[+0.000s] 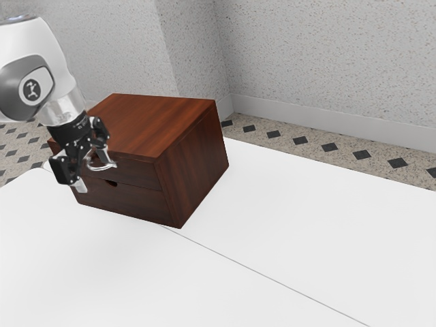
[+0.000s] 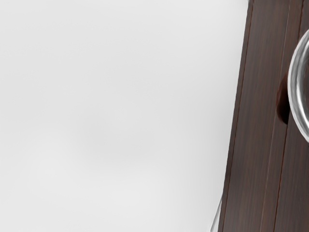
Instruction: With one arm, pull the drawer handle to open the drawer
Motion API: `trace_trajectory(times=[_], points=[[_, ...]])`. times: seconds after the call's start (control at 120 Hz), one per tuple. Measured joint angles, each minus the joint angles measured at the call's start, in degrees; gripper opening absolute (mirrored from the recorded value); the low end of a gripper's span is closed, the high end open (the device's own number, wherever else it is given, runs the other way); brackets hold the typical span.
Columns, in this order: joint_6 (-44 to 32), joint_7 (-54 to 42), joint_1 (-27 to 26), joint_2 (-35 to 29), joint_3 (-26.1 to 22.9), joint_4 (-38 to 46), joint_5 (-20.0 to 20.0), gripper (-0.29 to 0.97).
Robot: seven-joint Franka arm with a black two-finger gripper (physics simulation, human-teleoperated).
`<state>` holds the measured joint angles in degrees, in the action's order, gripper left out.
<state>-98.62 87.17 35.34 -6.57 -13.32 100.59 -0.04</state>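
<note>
Standing on the white table [image 1: 286, 245], the dark wooden cabinet [image 1: 160, 119] turned its front toward the exterior view's left and near side, and the upper drawer [image 1: 133, 172] appeared closed, with its face level with the front of the lower one. The silver handle [image 1: 103, 162] sat on that face, near the middle of it, and its long axis ran along the drawer front, roughly level with the table. The black gripper [image 1: 87, 165] came down from the upper left and was directly at the handle, so close that the two overlapped in the exterior view. Whether the hand was released or clenched on the handle I could not tell, because its dark parts merged with the wood behind. In the wrist view the curved handle [image 2: 300, 92] showed just beside the hand, in front of the wood grain [image 2: 260, 145], with a small dark hole next to it. I judged that the pull would have to go straight out from the front, toward the near left and across the handle's long axis, not along it.
</note>
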Motion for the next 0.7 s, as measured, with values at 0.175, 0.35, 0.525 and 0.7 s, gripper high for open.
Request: trace_trajectory(times=[0.175,0.35,0.525,0.7], points=[[-1.16,-0.55,2.13,0.6,0.41,-0.15,0.2,0.68],[-2.14,-0.96,4.17,2.25,0.48,-0.88,0.37,0.68],[-3.5,-1.29,5.5,2.38,0.89,-0.76,0.46,0.68],[-4.58,-1.53,5.67,2.17,1.18,-0.59,0.5,0.68]])
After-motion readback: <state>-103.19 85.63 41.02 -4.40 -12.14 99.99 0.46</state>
